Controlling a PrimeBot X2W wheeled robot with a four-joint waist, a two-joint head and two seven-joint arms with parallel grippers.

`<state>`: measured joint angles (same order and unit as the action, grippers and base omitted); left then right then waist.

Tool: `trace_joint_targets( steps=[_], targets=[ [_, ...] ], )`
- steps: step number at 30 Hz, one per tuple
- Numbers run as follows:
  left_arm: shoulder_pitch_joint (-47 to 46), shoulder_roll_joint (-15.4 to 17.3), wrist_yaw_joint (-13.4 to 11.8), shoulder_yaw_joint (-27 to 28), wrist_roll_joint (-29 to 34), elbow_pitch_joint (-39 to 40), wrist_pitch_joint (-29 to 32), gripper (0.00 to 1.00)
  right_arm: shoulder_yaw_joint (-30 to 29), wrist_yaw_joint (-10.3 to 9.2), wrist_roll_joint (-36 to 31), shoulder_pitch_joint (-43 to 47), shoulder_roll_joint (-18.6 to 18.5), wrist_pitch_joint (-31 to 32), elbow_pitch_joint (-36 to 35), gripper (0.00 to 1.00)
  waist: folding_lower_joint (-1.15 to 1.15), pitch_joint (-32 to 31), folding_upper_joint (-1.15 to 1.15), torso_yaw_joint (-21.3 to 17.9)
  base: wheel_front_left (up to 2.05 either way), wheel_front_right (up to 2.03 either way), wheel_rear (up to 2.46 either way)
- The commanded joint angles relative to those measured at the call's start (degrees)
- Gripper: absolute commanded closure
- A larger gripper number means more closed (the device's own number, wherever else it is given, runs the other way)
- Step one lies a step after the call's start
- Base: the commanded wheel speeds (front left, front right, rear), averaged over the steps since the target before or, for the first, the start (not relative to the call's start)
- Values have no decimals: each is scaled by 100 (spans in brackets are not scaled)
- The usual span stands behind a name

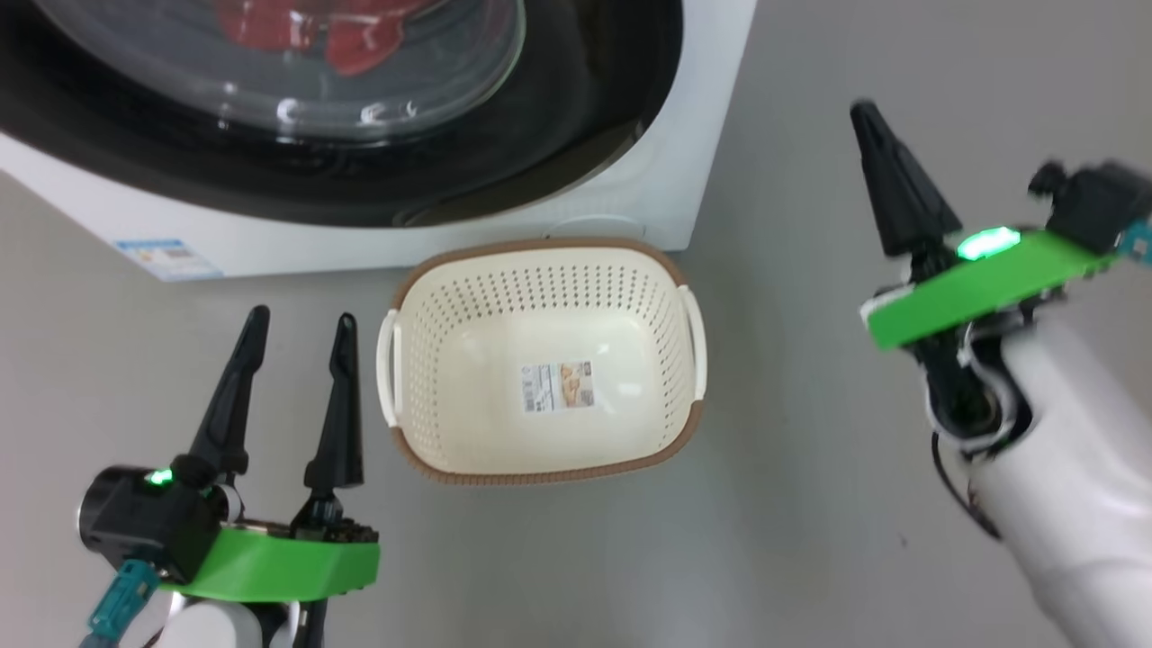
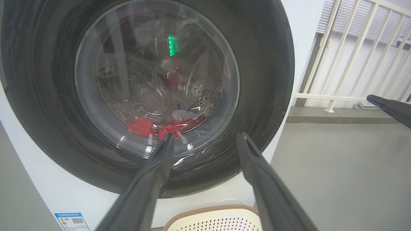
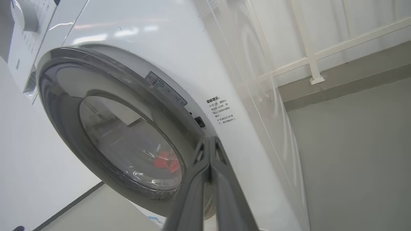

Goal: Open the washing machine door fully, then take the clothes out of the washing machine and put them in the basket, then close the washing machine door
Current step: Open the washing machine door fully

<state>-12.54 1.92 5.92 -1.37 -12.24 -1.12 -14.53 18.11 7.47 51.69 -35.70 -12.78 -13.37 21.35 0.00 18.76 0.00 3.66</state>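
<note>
The washing machine (image 1: 693, 135) stands on the grey floor (image 1: 792, 504) with its door (image 1: 135, 153) ajar, the black rim standing off the white front. The clothes (image 1: 351, 45) lie inside the drum, showing red through the glass. The basket (image 1: 540, 247) sits on the floor just in front of the machine, near its right front corner and between the two arms, with its paper label showing on the bottom.

The left end effector (image 1: 302, 315) hangs just left of the basket, fingers spread apart and pointing at the lower door. The right end effector (image 1: 866, 112) has its fingers pressed together and hangs over open floor right of the machine's corner. In the right wrist view it points at the door's right edge. A white railing (image 2: 337, 54) bounds the floor beyond the machine.
</note>
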Motion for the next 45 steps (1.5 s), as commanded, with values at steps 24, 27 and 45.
trace_joint_targets(
  steps=[24, 27, 45],
  targets=[
    [-676, 96, 13, -112, -129, 364, -47, 0, 201, 2, 4175, -2385, -614, 2503, -423, 100, 0, 1313, 0, 559, 0, 0, 0],
    [-739, 96, 18, -155, -158, 380, -47, 0, 79, 2, 4468, -2585, -573, 2851, -312, 100, 0, 1430, 0, 621, 0, 0, 0],
    [-948, 96, 48, -298, -175, 416, -47, 0, -413, 2, 4742, -3189, -392, 4076, 122, 100, 0, 1750, 0, 794, 0, 0, 0]
  ],
)
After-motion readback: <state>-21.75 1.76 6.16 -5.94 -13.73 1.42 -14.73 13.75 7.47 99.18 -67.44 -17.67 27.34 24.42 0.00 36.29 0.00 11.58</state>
